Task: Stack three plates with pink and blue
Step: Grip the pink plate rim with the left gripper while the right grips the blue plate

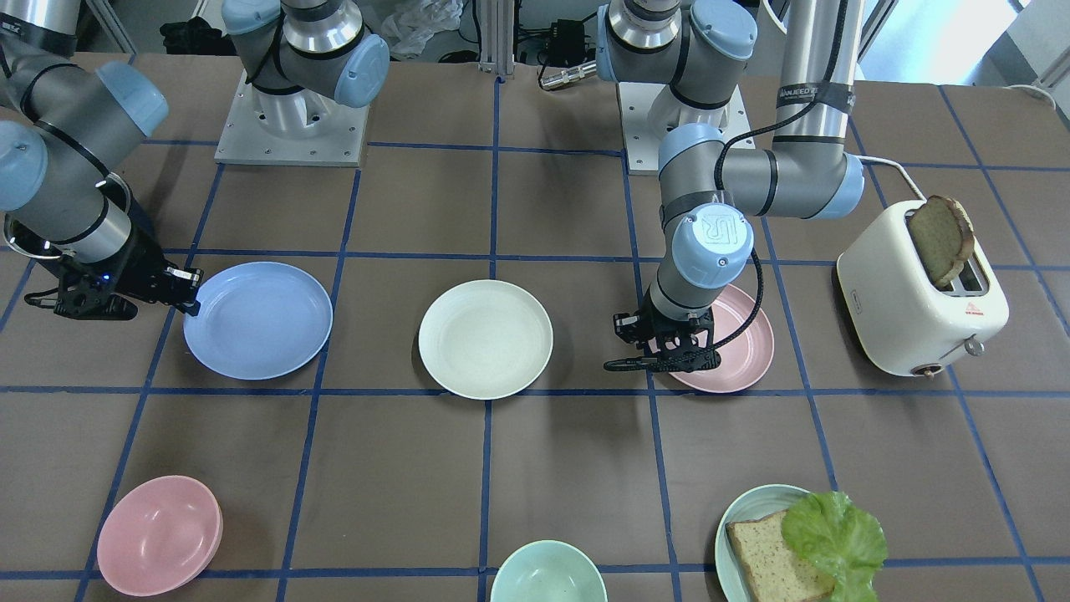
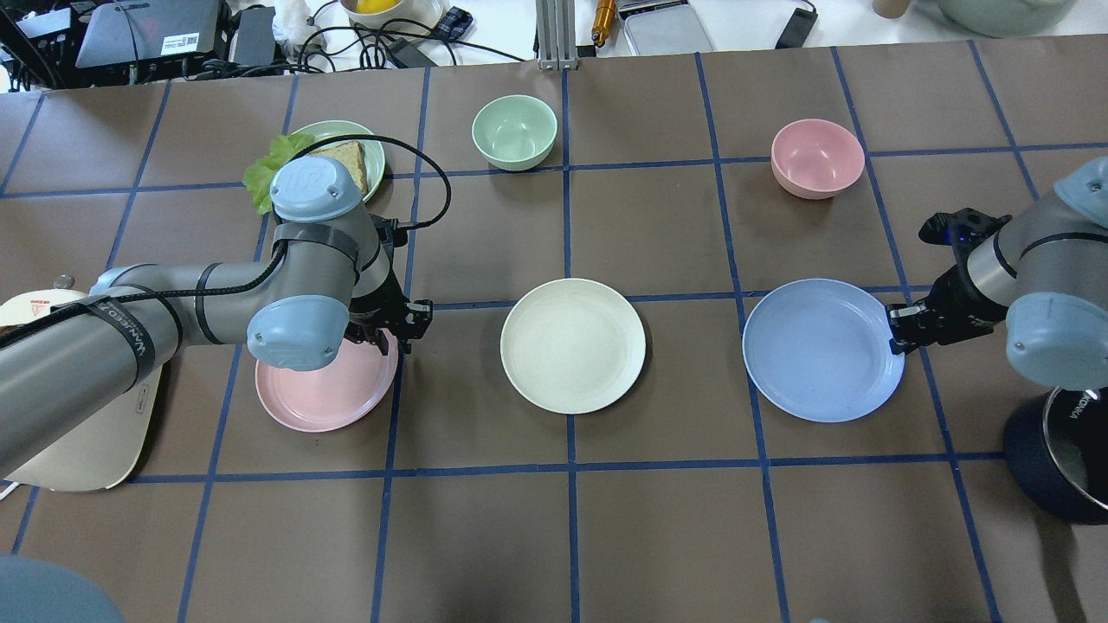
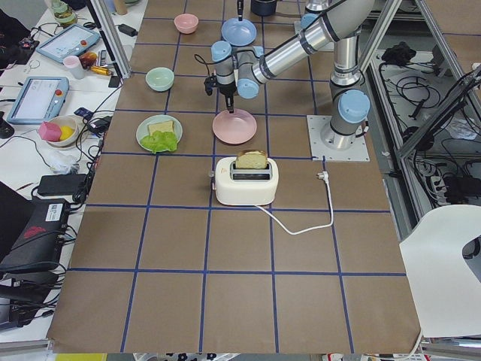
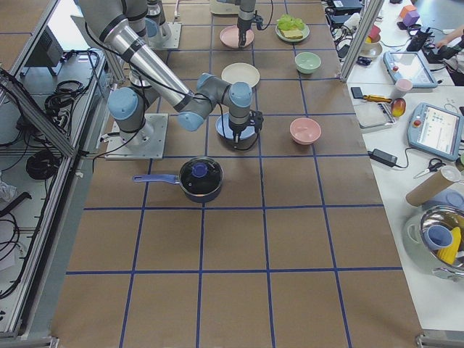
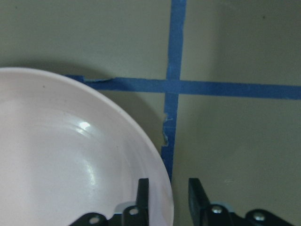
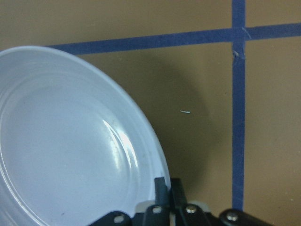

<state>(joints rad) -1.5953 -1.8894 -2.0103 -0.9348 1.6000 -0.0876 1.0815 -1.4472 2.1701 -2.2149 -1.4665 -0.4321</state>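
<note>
The light blue plate (image 2: pixel 818 350), the cream-white plate (image 2: pixel 573 344) and the pale pink plate (image 2: pixel 320 394) lie apart in a row across the table's middle. My right gripper (image 2: pixel 896 333) is shut on the blue plate's rim; the right wrist view shows its fingertips (image 6: pixel 160 187) pinching the rim of the blue plate (image 6: pixel 66 141). My left gripper (image 2: pixel 394 337) is at the pink plate's edge. In the left wrist view the jaws stand open astride the rim of the pink plate (image 5: pixel 70 155), with a gap around it.
A cream toaster (image 1: pixel 919 309) holding a bread slice stands beside the pink plate. A teal plate (image 1: pixel 752 518) with bread and lettuce, a mint bowl (image 1: pixel 547 573) and a pink bowl (image 1: pixel 159 535) line the far side. A dark lidded pot (image 2: pixel 1056 459) sits near my right arm.
</note>
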